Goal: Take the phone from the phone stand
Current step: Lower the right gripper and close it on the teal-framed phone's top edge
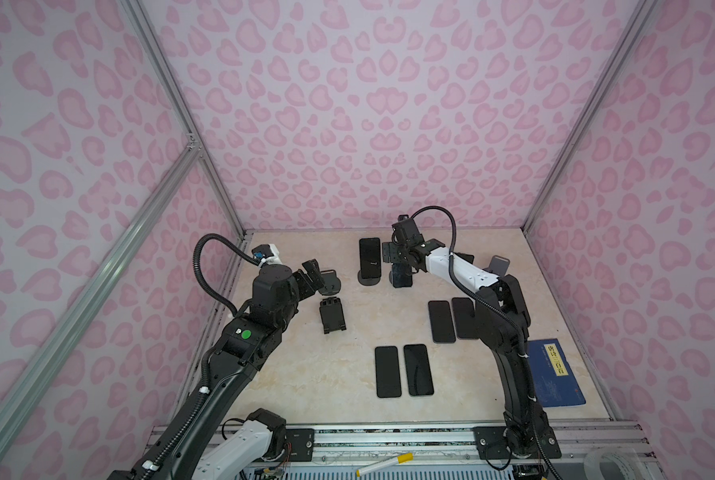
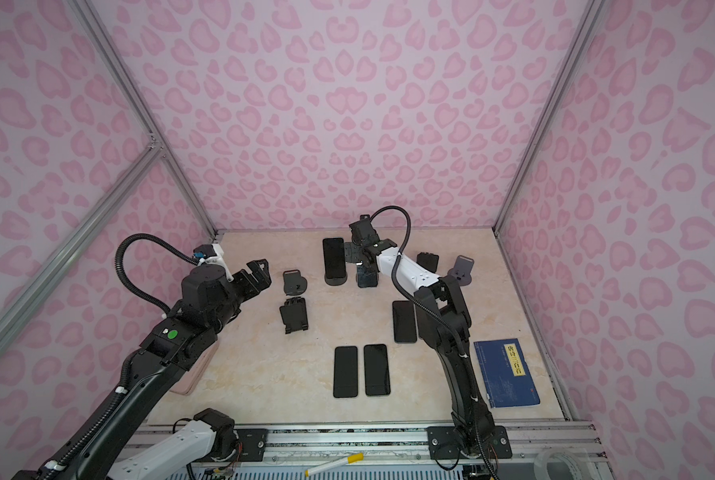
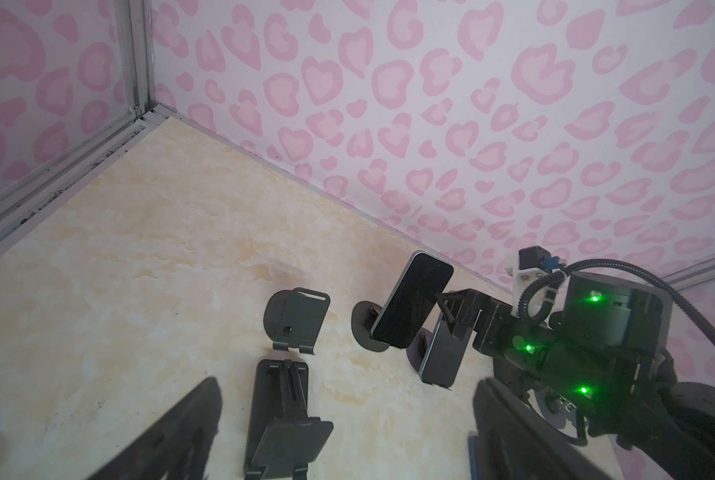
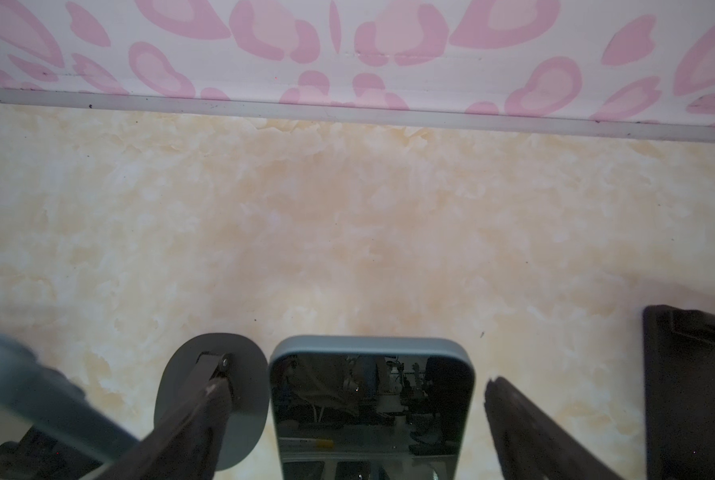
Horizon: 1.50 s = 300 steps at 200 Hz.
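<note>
Glossy flat phone [image 4: 370,409] on round-based stand [image 4: 248,415] — R gripper [image 4: 355,384] straddles it, jaws apart; L gripper [image 2: 262,274] hovers, jaws spread.

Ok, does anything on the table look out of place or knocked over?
One black phone stand lies flat on the table, just in front of an empty upright stand, as if tipped over or folded. Nothing looks spilled or broken.

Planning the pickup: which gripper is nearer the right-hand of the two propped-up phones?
Right. The right gripper is open around the phone; the left gripper hangs open well away, near the empty stand.
</note>
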{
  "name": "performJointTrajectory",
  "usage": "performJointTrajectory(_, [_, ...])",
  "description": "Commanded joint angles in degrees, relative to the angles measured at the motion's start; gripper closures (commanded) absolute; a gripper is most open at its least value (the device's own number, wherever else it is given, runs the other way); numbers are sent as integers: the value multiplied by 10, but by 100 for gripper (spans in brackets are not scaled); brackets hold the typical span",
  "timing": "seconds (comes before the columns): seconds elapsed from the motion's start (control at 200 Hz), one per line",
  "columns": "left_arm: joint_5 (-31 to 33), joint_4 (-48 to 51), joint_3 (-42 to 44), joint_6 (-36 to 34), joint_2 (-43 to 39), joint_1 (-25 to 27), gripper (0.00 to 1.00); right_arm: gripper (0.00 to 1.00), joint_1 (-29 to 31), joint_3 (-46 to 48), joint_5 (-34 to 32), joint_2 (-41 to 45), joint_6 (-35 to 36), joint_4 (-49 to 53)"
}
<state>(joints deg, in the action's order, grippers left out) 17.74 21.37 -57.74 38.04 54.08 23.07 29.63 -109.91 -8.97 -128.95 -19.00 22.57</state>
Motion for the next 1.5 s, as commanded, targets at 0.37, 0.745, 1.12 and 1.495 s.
performJointTrajectory(0.37, [-13,-4,-2,7,0,-5,2,9,-4,-13,3,-37,-1,2])
performJointTrajectory(0.745, [-15,-4,-1,9,2,-7,2,27,-4,-13,2,-40,-11,5])
performJointTrajectory(1.12, [-18,-4,-1,11,4,-10,2,32,2,4,-5,14,-1,5])
performJointTrajectory(1.495, [-49,-6,-1,18,9,-10,2,34,19,94,-25,130,-8,-8])
